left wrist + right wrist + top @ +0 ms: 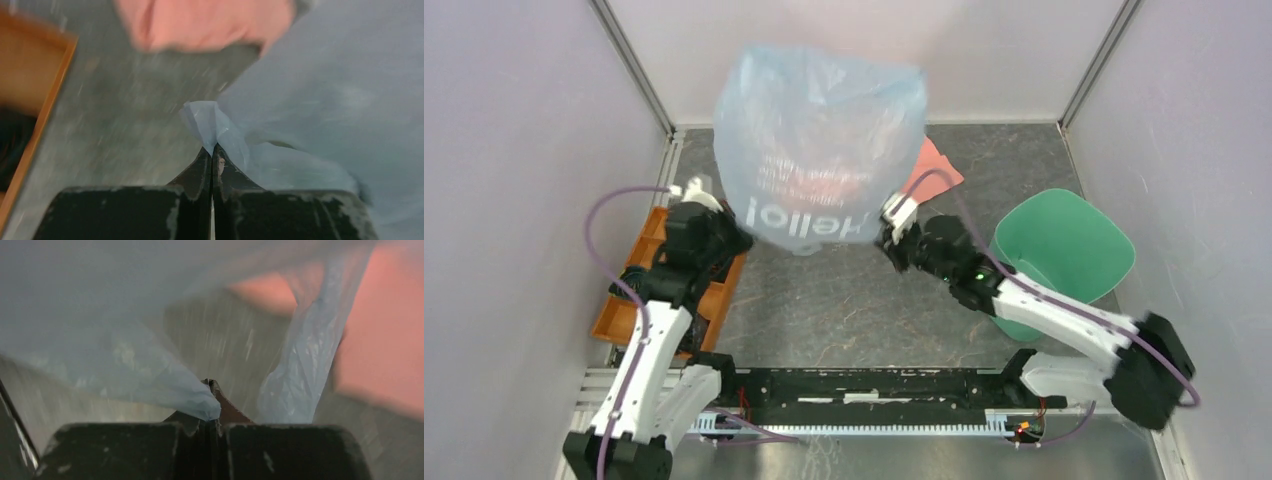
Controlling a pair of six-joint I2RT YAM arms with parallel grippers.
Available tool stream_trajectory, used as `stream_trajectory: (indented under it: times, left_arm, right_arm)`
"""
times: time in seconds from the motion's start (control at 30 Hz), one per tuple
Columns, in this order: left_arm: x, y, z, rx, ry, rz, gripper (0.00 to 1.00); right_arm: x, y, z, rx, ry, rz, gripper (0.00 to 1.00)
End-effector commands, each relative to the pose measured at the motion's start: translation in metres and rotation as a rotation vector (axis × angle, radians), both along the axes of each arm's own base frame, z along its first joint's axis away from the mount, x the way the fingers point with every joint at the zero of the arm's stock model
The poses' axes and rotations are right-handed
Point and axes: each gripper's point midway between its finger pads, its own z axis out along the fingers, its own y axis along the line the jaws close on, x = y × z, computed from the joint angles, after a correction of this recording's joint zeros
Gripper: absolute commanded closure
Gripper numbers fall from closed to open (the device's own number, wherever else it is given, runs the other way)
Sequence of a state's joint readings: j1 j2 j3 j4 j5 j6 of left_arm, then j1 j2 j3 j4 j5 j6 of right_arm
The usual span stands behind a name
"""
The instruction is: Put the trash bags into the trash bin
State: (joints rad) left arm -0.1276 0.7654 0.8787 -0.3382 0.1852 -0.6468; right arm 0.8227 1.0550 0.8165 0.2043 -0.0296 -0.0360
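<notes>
The pale blue-grey trash bag (819,140) with white lettering hangs spread out high above the table middle, held between both arms. My left gripper (732,222) is shut on the bag's left edge; the film bunches at its tips in the left wrist view (212,127). My right gripper (894,222) is shut on the bag's right edge, and the film (165,385) is pinched between its jaws. The green trash bin (1064,255) stands at the right, past the right arm's forearm, apart from the bag.
A salmon-pink cloth (934,165) lies on the table behind the bag, partly seen through it. An orange compartmented tray (624,310) sits at the left under the left arm. Grey walls close in on the left, right and back.
</notes>
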Motion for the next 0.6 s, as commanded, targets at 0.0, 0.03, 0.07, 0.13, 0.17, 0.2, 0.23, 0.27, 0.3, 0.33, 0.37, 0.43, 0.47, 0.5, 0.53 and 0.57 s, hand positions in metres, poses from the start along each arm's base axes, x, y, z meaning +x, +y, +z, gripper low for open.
stream_trajectory:
  times: [0.0,0.03,0.07,0.13,0.17,0.2,0.23,0.27,0.3,0.33,0.37,0.43,0.47,0.5,0.53,0.57]
  left_arm:
    - [-0.023,0.002,-0.043,0.085,0.113,-0.048,0.98]
    - [-0.024,-0.002,-0.035,0.110,0.089,-0.091,0.98]
    - [-0.024,-0.005,-0.025,0.139,0.065,-0.122,0.98]
    - [-0.023,-0.002,-0.005,0.195,0.021,-0.135,0.98]
    - [-0.024,0.000,0.005,0.220,-0.006,-0.132,0.98]
    - [-0.024,0.004,0.014,0.237,-0.027,-0.117,0.98]
    - [-0.024,0.009,0.022,0.251,-0.046,-0.090,0.98]
    - [-0.026,0.010,0.028,0.253,-0.061,-0.082,0.98]
    - [-0.029,0.009,0.034,0.247,-0.078,-0.090,0.98]
    - [-0.034,0.001,0.039,0.234,-0.106,-0.136,0.98]
    - [-0.039,-0.008,0.043,0.224,-0.134,-0.192,0.98]
    - [-0.049,-0.024,0.047,0.199,-0.165,-0.294,0.98]
    - [-0.052,-0.029,0.050,0.189,-0.176,-0.330,0.98]
    - [-0.055,-0.034,0.052,0.178,-0.182,-0.363,0.98]
    - [-0.057,-0.039,0.055,0.160,-0.188,-0.390,0.98]
    - [-0.058,-0.045,0.057,0.132,-0.194,-0.425,0.98]
  right_arm:
    - [-0.030,0.000,-0.104,-0.185,0.292,0.094,1.00]
    - [-0.030,0.004,-0.094,-0.176,0.274,0.118,1.00]
    - [-0.033,0.007,-0.087,-0.185,0.272,0.142,1.00]
    - [-0.031,0.013,-0.061,-0.182,0.219,0.174,1.00]
    - [-0.029,0.014,-0.052,-0.181,0.201,0.177,1.00]
    - [-0.028,0.014,-0.046,-0.179,0.188,0.173,1.00]
    - [-0.025,0.013,-0.040,-0.176,0.171,0.166,1.00]
    - [-0.024,0.013,-0.037,-0.174,0.165,0.160,1.00]
    - [-0.023,0.012,-0.037,-0.176,0.163,0.150,1.00]
    - [-0.022,0.011,-0.037,-0.175,0.163,0.141,1.00]
    - [-0.022,0.010,-0.038,-0.176,0.168,0.134,1.00]
    - [-0.023,0.008,-0.042,-0.172,0.182,0.124,1.00]
    - [-0.024,0.008,-0.043,-0.167,0.186,0.128,1.00]
    - [-0.025,0.008,-0.042,-0.164,0.186,0.134,1.00]
    - [-0.026,0.010,-0.040,-0.158,0.185,0.146,1.00]
    - [-0.028,0.013,-0.037,-0.147,0.181,0.165,0.99]
